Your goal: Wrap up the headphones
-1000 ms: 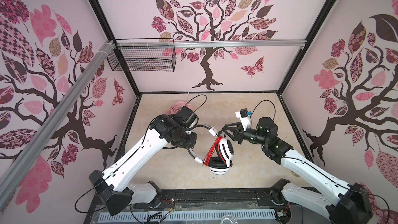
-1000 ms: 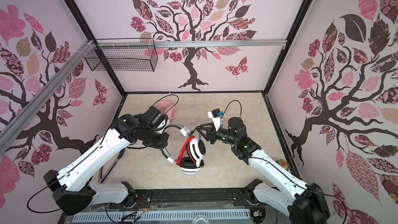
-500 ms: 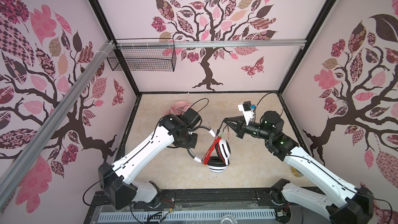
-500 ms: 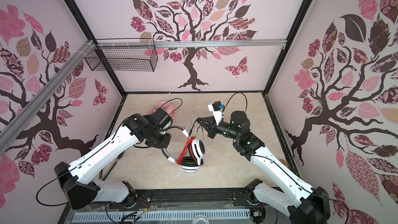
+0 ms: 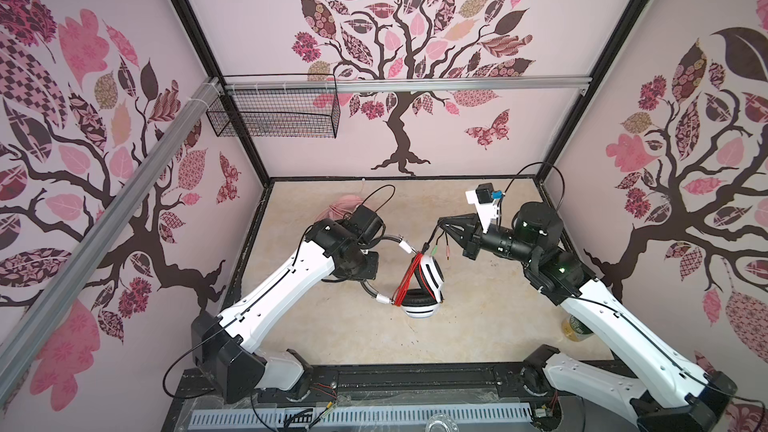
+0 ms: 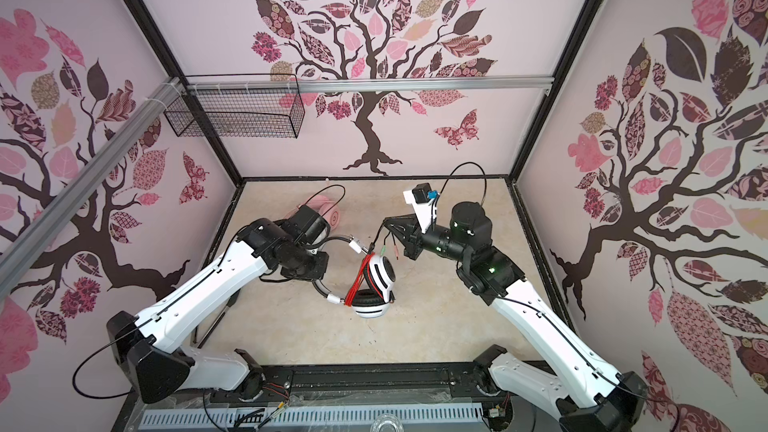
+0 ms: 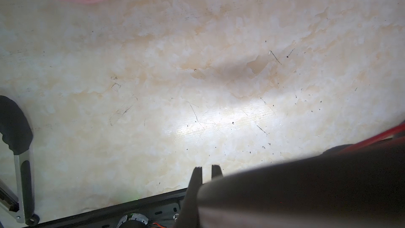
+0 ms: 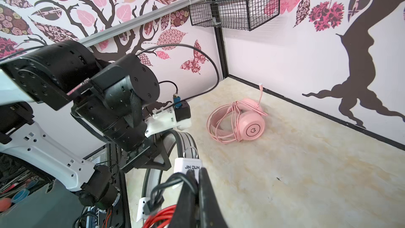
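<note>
The white-and-black headset (image 5: pixel 420 290) was held up near the middle of the table (image 5: pixel 478 326), its orange-red cable (image 5: pixel 406 282) already wound across the earcups. The left gripper (image 7: pixel 206 168), fingers together, seemingly pinched the headband. The right gripper (image 5: pixel 440 224) was clamped on the cable's dark plug end, so only that tail looked left to tuck. The pink headset (image 8: pixel 245 123) lay at the table's far left corner, cord coiled round it, apparently done. Above that corner the wire basket (image 5: pixel 274 116) showed nothing inside.
</note>
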`<state>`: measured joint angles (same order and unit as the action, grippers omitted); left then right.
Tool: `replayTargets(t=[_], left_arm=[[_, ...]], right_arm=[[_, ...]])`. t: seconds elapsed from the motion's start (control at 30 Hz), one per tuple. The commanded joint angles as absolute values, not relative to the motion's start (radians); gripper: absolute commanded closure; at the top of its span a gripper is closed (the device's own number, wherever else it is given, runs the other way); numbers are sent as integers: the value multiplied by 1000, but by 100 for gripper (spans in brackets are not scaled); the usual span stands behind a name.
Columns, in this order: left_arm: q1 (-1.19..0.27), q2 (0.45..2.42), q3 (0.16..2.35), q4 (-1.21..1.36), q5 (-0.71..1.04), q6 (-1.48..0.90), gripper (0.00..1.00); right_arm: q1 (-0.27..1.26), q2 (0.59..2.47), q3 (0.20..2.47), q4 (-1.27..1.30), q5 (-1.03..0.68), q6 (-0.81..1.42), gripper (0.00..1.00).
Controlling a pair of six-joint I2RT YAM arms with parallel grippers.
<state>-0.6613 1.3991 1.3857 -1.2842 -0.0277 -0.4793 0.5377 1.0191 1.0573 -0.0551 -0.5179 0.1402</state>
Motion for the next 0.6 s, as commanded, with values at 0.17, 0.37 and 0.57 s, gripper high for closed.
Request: replayTargets(t=[0.17, 0.37, 0.57], left_arm=[[-663, 1518, 1411, -1355, -123, -507, 100], [-654, 1607, 1483, -1379, -175, -529, 100], [-654, 1626, 1504, -1382, -205, -532, 100]], right_arm=[[534, 1065, 1152, 73, -675, 203, 100], [539, 1034, 1103, 73, -762, 200, 100], [539, 994, 1096, -45, -530, 152, 100]])
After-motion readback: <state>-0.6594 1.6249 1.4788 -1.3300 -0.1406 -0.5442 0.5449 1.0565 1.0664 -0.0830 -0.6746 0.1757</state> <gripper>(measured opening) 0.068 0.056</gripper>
